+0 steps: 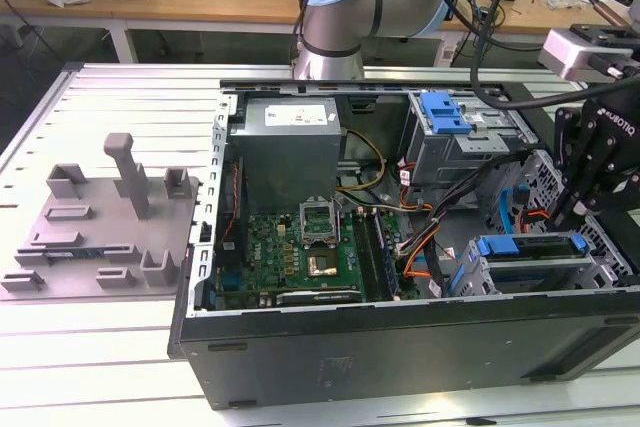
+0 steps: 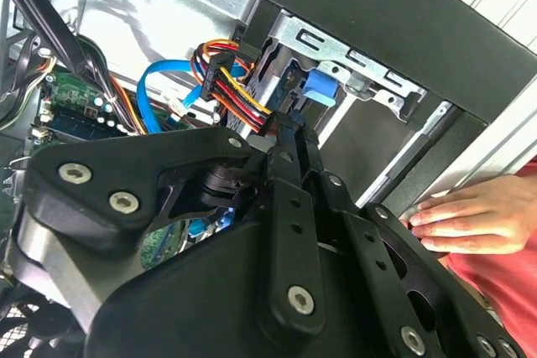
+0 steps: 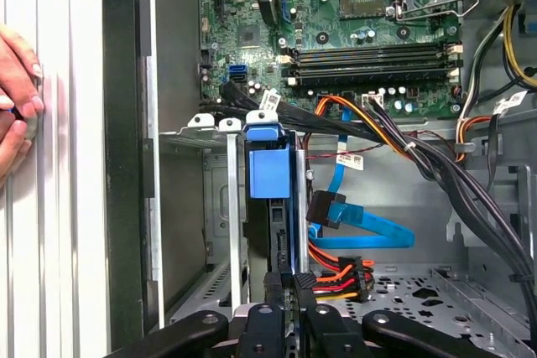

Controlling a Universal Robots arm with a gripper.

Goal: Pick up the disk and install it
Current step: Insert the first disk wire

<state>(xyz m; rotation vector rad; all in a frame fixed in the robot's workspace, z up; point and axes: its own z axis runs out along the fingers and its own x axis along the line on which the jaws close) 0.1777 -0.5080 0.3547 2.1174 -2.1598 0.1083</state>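
Hand (image 3: 290,281) pressed together, tips at disk (image 3: 269,169) edge; disk upright in narrow cage (image 3: 220,207), cables (image 3: 336,270) close beside.

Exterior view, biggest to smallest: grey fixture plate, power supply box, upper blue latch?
grey fixture plate
power supply box
upper blue latch, smallest
Plate and box may differ in camera distance, so their order is tentative.

PC case (image 1: 400,347) is set centre on table (image 1: 120,387), fixture plate (image 1: 100,227) at the exterior view's left; disk (image 1: 530,247) seated in cage (image 1: 490,282), lower rt.
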